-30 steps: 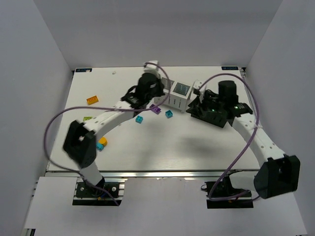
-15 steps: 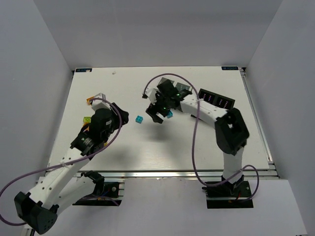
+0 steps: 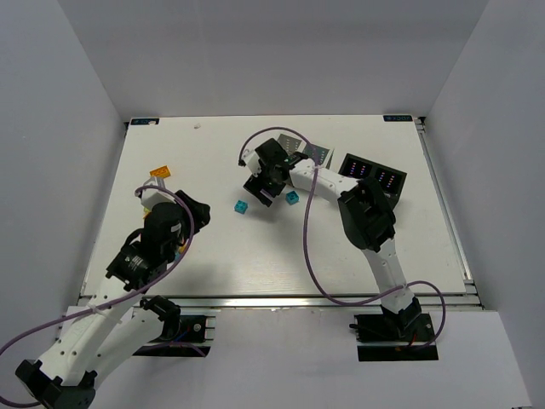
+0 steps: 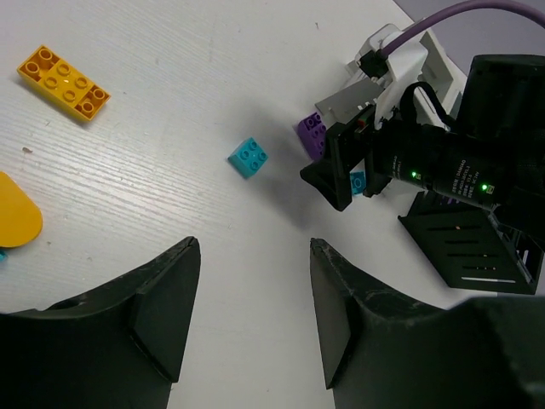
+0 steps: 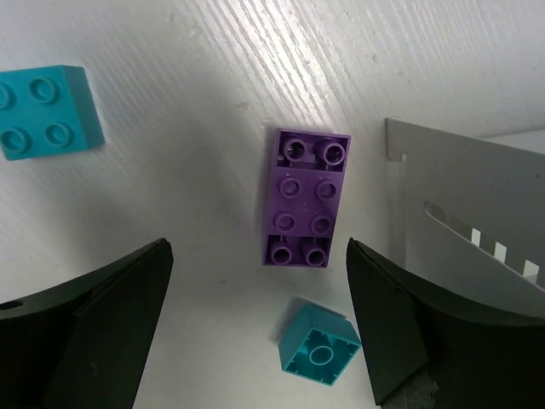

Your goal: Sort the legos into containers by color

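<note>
Hovering, jaws apart, the right gripper (image 5: 255, 319) should centre over the mid-frame purple brick (image 5: 305, 198); the left gripper (image 4: 253, 256) is also spread, empty.

Bright, even light — soft shadows, left end effector (image 4: 253, 251) slightly blurred.

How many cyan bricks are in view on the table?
2 cyan bricks: one on open table left of the purple brick, one overturned near the white container. The left arm may hide more.
</note>
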Controlling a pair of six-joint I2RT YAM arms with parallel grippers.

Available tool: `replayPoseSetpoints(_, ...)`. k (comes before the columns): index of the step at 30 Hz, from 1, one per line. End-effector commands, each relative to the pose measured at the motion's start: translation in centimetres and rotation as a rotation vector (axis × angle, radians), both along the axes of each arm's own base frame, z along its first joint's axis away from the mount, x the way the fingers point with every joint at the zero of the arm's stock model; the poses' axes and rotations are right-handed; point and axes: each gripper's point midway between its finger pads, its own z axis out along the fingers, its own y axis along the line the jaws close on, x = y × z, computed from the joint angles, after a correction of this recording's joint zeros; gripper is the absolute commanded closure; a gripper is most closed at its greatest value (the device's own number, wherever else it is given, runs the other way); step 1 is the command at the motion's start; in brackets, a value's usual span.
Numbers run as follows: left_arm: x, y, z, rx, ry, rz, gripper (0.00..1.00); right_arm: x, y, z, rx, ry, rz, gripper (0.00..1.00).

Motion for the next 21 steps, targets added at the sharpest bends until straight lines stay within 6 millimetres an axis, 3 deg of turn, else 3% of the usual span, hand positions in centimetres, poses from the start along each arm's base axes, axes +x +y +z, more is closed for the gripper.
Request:
replayPoseSetpoints(1,-0.2,0.3,-0.7,0.006,0.021,0.018,0.36,1.9,0.4,1.1,0.021,-0.059,-0.040,0.14)
replayPoseSetpoints(13,-0.3,0.8,-0.8,0.022,0.024,0.037,0.35,2.9,1.1,-0.5,0.040,-0.061,-0.021,0.25)
replayPoseSetpoints(21,-0.3,0.9,-0.9,0.016,0.027,0.043,0.35,2.5,1.2,-1.0,0.065,-0.028,-0.009,0.38)
